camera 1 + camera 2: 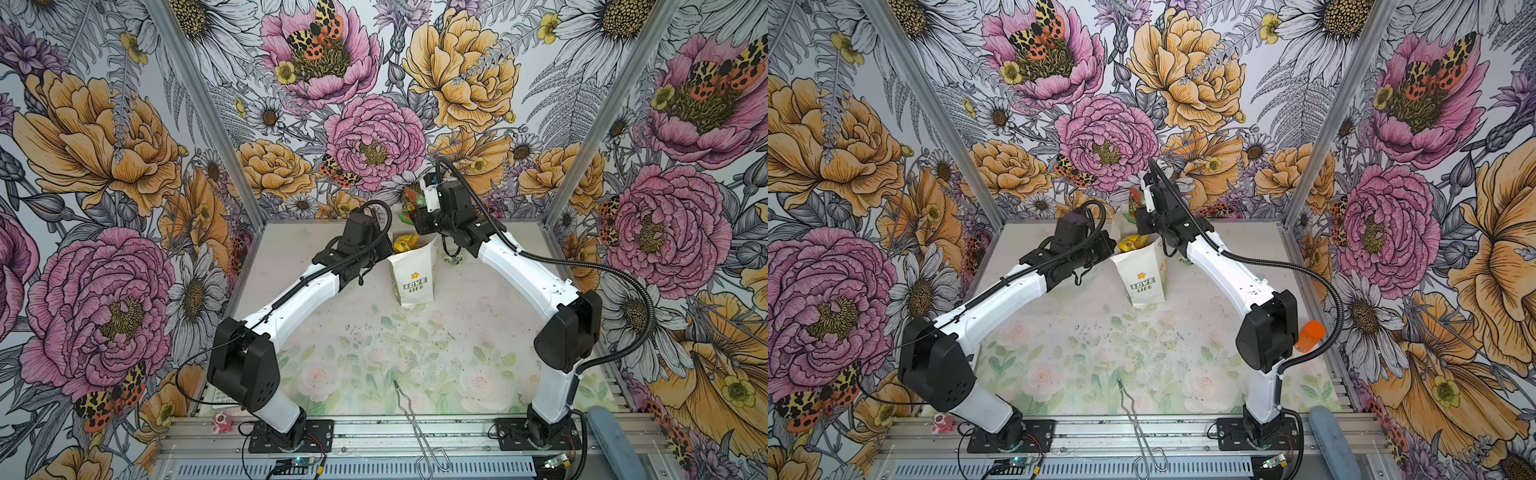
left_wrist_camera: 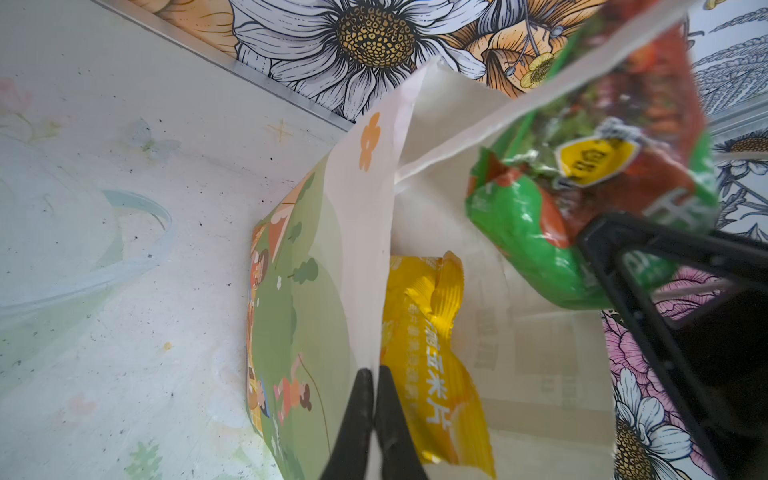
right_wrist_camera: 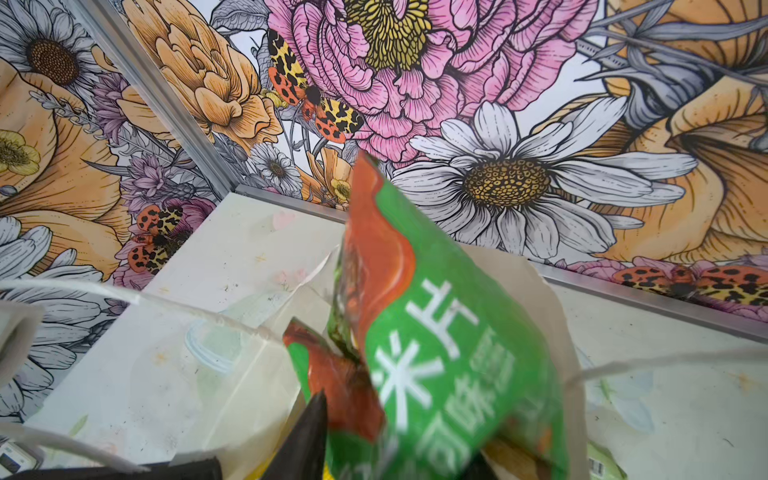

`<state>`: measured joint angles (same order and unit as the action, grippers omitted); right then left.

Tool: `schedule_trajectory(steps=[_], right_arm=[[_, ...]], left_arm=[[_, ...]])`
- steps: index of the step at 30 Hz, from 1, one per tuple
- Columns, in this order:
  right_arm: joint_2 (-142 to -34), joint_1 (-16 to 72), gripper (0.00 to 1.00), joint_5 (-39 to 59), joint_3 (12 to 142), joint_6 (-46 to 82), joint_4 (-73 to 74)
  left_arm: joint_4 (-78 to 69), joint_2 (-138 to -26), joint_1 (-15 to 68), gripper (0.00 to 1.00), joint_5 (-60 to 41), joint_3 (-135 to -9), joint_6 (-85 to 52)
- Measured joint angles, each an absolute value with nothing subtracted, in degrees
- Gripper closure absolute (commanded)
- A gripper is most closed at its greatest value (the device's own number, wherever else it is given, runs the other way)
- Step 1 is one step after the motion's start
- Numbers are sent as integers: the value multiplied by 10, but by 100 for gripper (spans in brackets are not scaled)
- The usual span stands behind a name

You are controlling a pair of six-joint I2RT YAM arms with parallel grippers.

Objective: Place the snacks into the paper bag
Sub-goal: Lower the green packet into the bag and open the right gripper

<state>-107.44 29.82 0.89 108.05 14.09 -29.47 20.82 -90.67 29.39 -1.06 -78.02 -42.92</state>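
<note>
Currently, the paper bag (image 1: 415,278) stands upright on the table (image 1: 353,332), toward the back and near the middle, with its mouth open upward. Bare table surface lies in front of the bag. The edge of the back wall runs close behind it.

Left gripper (image 2: 374,374): the fingers are closed on the top rim of the bag's side wall, one finger outside the wall and one inside.

Right gripper (image 2: 592,241): it is positioned above the bag mouth with the green-and-orange packet (image 2: 582,187) at its fingers. The packet hangs over the opening and is blurred in the right wrist view. Whether the fingers clamp it cannot be told.

The yellow packet (image 2: 424,332) sits inside the bag against the gripped wall. Its top shows above the rim in both top views.

Obstructions:
- Both forearms converge on the bag from left and right, taking up the space beside the mouth.
- A string handle (image 3: 124,295) crosses beside the hanging packet.
- A small green packet (image 1: 454,260) lies on the table just right of the bag, behind the right arm.
- An orange bottle (image 1: 1310,334) stands by the right arm's elbow, well apart from the bag.
- Wire tongs (image 1: 411,415) lie at the front edge, well apart.
</note>
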Motion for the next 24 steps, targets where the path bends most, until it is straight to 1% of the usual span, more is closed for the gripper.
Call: schedule_trajectory(steps=[4, 17, 24], right_arm=[[-1073, 301, 48, 17, 1076, 136, -295], [-1043, 305, 45, 42, 1053, 123, -302], [-987, 305, 37, 30, 1032, 119, -307]], left_arm=[[208, -908, 294, 100, -11, -780, -429], [208, -914, 293, 100, -11, -788, -429], [208, -914, 292, 100, -11, -788, -429]])
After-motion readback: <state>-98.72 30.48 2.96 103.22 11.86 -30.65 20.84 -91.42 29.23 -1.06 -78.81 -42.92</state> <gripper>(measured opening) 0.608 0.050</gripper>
